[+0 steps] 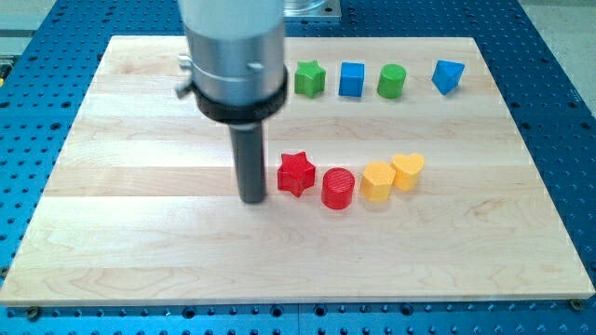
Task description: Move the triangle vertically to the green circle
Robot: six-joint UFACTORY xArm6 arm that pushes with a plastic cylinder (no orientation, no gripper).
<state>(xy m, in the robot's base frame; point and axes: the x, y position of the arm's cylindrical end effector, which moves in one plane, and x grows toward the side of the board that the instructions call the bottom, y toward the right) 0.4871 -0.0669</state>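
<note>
The blue triangle (448,76) lies near the board's top right corner. The green circle (392,82) sits just to its left in the same top row. My tip (252,198) rests on the board left of centre, just left of the red star (296,173) and far from the triangle, lower and to the left of it. The rod rises into the grey cylinder of the arm (235,51).
The top row also holds a green star (309,79) and a blue cube (351,80). In the middle row, a red circle (338,188), a yellow hexagon (377,180) and a yellow heart (408,170) stand right of the red star. The wooden board (140,242) lies on a blue perforated table.
</note>
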